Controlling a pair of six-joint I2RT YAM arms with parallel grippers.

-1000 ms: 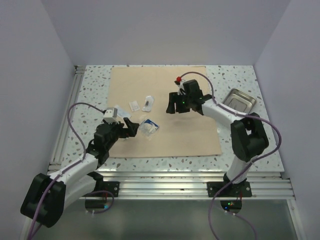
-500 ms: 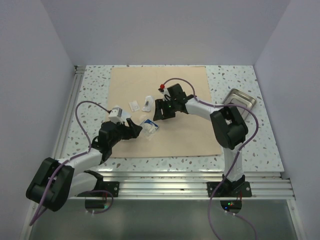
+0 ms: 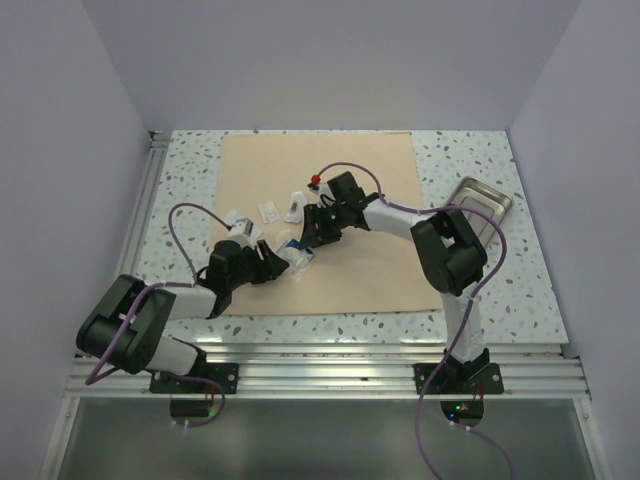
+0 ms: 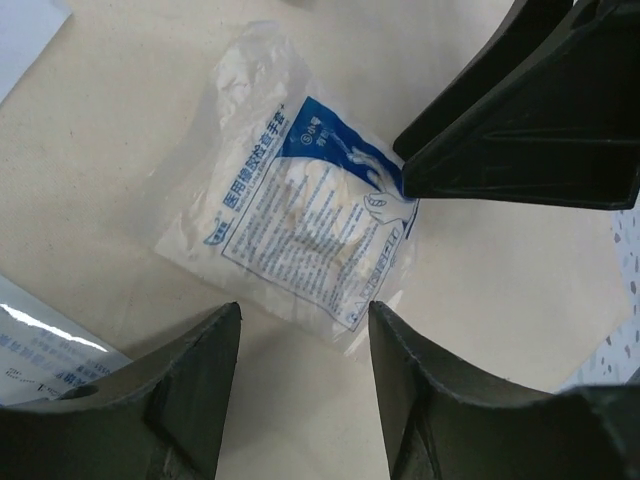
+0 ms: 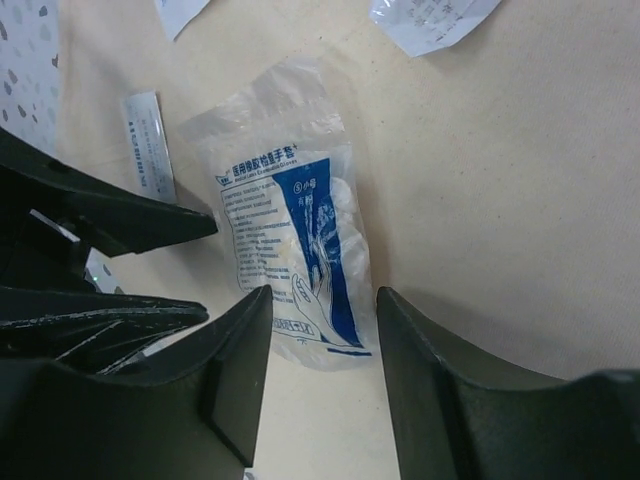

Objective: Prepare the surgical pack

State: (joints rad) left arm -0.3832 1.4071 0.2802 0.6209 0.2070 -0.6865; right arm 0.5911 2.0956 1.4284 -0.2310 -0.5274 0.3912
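Facing each other over a clear plastic packet printed in blue and white, the left gripper and the right gripper meet on the near-left part of a large beige-tan soft wrap sheet in the overhead view. The packet lies flat on the sheet between them. A small white sachet and a second white sachet lie on the sheet just beyond. A shiny rectangular steel tray sits off the sheet to the right, on the speckled white table.

From the left wrist camera, the left gripper's dark fingers stand moderately apart. The packet's near corner lies in the gap, and neither finger is seen pressing it. A black finger of the right gripper juts in from the upper right, its tip at the packet's blue panel. Whether it touches cannot be told.

From the right wrist camera, the right gripper's fingers are likewise parted, straddling the packet's blue-printed end without clamping it. The left gripper's dark jaws fill the left edge, close beside the packet.
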